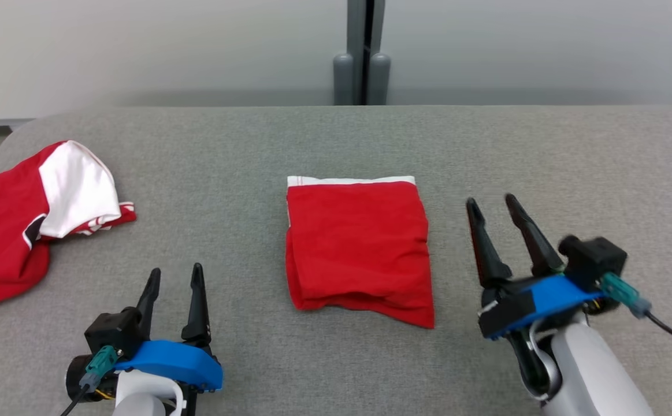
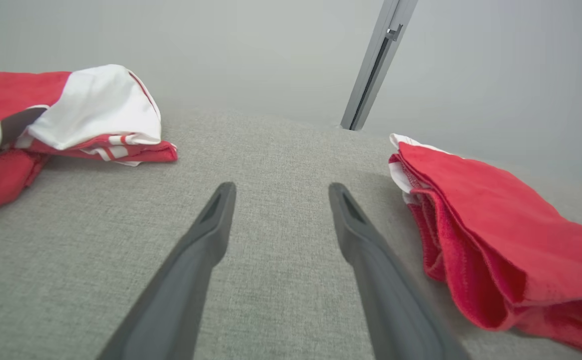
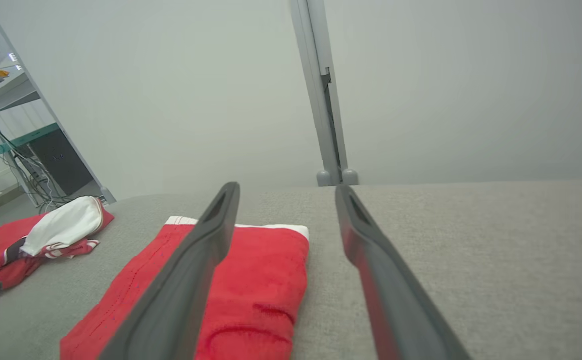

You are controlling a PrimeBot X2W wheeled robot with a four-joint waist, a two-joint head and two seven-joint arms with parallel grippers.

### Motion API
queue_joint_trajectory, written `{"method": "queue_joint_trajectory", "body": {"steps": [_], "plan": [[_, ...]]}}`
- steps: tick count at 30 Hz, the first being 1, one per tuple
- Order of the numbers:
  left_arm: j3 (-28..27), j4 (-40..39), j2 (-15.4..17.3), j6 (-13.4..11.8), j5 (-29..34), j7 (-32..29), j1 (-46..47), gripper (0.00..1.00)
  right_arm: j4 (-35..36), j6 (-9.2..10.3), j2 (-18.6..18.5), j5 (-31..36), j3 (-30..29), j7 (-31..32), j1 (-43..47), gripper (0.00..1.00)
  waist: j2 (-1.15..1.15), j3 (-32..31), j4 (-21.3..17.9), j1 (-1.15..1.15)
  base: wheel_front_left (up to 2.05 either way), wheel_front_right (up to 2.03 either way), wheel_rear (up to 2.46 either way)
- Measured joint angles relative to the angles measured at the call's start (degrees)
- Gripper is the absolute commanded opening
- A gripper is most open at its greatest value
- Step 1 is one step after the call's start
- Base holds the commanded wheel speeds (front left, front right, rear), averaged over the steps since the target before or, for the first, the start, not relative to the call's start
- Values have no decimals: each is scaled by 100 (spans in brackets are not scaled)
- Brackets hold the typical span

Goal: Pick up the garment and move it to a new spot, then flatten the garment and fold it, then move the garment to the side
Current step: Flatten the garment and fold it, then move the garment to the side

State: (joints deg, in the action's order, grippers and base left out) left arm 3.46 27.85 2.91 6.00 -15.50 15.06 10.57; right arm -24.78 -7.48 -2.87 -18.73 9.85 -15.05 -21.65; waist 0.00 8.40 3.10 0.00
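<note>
A folded red cotton garment with a white band along its far edge [image 1: 359,248] lies square in the middle of the grey fabric-covered table [image 1: 544,150], apparently set down ready for the last step, the move to the side. The robot's left gripper [image 1: 176,269] hovers near and to the left of it, its two dark fingers spread wide and holding nothing. The right gripper [image 1: 492,200] stands just right of the bundle, equally wide apart and empty, probably placed to take that edge. A crumpled red-and-white jersey [image 1: 41,214] occupies the table's left end, so a shift leftward would likely crowd it. A grey upright post [image 1: 362,58] rises beyond the far edge.
</note>
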Motion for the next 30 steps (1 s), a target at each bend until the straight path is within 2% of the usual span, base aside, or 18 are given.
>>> {"method": "queue_joint_trajectory", "body": {"steps": [8,16,30], "plan": [[-113,-115,1,-140,412,0,-201,100,138,0,1,435,-628,-1,777,100,0,-224,-268,0,0,0,0],[-160,-135,3,-255,653,0,-538,100,-101,0,3,552,-768,0,1193,100,0,-517,-414,-1,0,0,0],[-115,-188,2,-422,649,0,-938,100,-430,0,4,592,-802,0,1480,100,0,-837,-521,0,0,0,0]]}}
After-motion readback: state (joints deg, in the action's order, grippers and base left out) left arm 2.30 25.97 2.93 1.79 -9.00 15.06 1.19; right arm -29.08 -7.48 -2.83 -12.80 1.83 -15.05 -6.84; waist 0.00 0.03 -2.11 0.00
